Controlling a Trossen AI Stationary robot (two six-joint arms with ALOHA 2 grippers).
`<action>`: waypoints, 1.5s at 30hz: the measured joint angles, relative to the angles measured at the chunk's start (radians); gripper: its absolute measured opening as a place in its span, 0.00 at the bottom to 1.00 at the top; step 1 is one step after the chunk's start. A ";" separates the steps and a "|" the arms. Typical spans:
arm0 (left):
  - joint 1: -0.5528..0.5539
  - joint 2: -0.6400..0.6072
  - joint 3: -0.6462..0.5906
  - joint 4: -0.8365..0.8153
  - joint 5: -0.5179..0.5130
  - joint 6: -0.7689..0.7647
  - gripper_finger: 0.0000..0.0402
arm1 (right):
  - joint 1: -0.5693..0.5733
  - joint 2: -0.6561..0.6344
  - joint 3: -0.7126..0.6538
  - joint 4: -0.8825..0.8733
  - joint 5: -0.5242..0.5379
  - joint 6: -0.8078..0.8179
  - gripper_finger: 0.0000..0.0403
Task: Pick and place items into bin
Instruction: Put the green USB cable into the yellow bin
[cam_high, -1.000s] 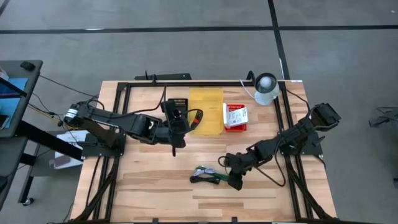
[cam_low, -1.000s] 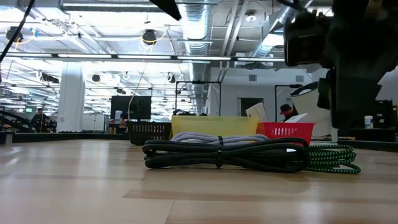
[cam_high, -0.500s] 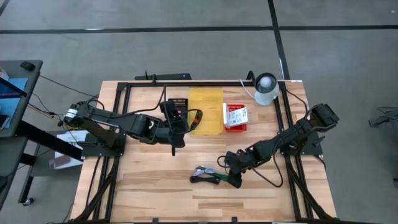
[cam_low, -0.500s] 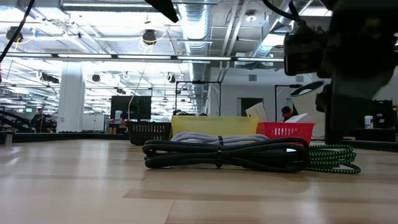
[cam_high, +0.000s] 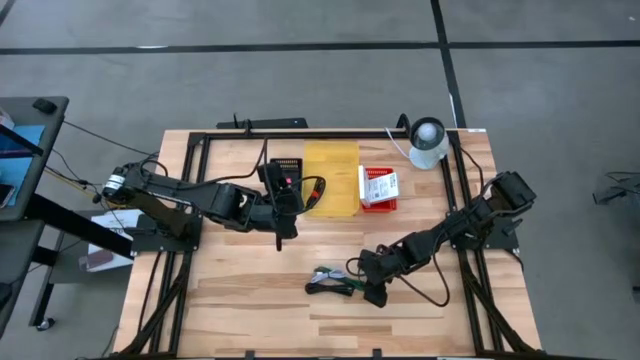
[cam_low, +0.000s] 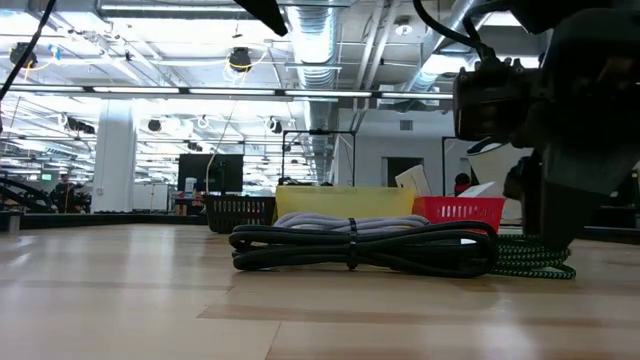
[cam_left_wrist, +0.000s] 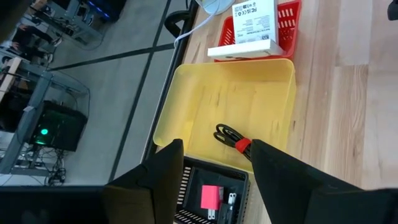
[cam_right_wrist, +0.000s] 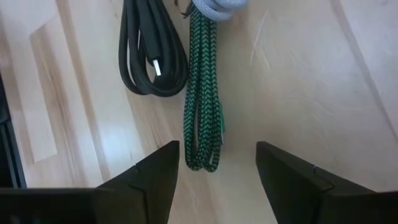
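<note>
The right pincer (cam_high: 372, 290) hangs low over the bench (cam_high: 240, 300) near the middle of its front edge, fingers spread wide, lined up with the green braided cable (cam_right_wrist: 202, 99) that lies beside a coiled black cable (cam_right_wrist: 152, 53) and a grey cable (cam_right_wrist: 217, 7). The three bundles touch one another, so the job here seems to be taking the green one alone: bring the fingers straight down either side of its doubled strands, near the looped end where it sits clear of the black coil, and close only once both fingers are below the braid. Lift slowly, since the grey cable overlaps its far end and may drag. The left pincer (cam_left_wrist: 214, 171) waits open over the back of the bench, by the yellow bin (cam_high: 330, 180), which already holds a small black cable (cam_left_wrist: 233, 138).
</note>
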 joint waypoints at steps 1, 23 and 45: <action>0.000 0.000 0.000 0.001 0.000 -0.001 0.45 | 0.000 0.000 0.001 0.001 0.000 -0.002 0.52; 0.000 0.000 0.000 0.001 0.000 -0.005 0.45 | 0.000 0.003 0.002 0.016 0.018 0.025 0.17; 0.000 0.000 0.000 -0.001 0.051 -0.008 0.45 | 0.007 0.003 0.027 0.025 -0.048 0.020 0.02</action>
